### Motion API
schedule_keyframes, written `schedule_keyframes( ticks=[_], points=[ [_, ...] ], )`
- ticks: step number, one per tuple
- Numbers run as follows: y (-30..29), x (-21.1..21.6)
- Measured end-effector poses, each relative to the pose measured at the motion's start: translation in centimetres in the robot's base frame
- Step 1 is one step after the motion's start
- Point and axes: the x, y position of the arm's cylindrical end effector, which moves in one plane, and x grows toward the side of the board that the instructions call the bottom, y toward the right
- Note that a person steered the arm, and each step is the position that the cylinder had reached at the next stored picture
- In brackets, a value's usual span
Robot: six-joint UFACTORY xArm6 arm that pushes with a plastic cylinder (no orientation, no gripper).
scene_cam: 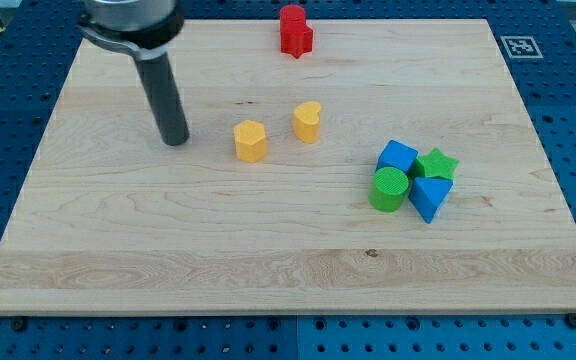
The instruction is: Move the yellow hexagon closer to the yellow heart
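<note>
So starting at the near edge of the table: nothing much there, just bare wood across the whole front strip.

A bit further in, over toward the right edge, there's a tight little huddle of four blocks. Green cylinder and blue triangle in front, blue cube-ish block and green star behind them, all touching or just about. None of that matters for this job, and it sits well apart from the action.

Middle of the table is where it counts. The yellow hexagon sits just left of and slightly nearer than the yellow heart. They're already near each other, with a small gap of wood between them, not touching.

My tip is down on the table to the left of the hexagon, near it but not in contact, roughly level with it. No claw on this rig, just the rod, so nothing's open, closed or held.

Way back at the far edge are two red blocks, a star with a round one behind it.

My read: this is the lining-up stage, the push hasn't landed yet. Next move looks like a slide to the right and a touch toward the far edge, catching the hexagon square on its left face so it heads for the heart rather than skating past it on the near side.
</note>
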Motion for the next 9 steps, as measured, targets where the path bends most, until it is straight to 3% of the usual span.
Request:
schedule_keyframes(
  ticks=[2,3,5,7,9],
  points=[
    [6.8,-1.4],
    [7.3,-1.5],
    [3.0,-1.2],
    [2.3,3.4],
    [8.8,2.9]
  ],
)
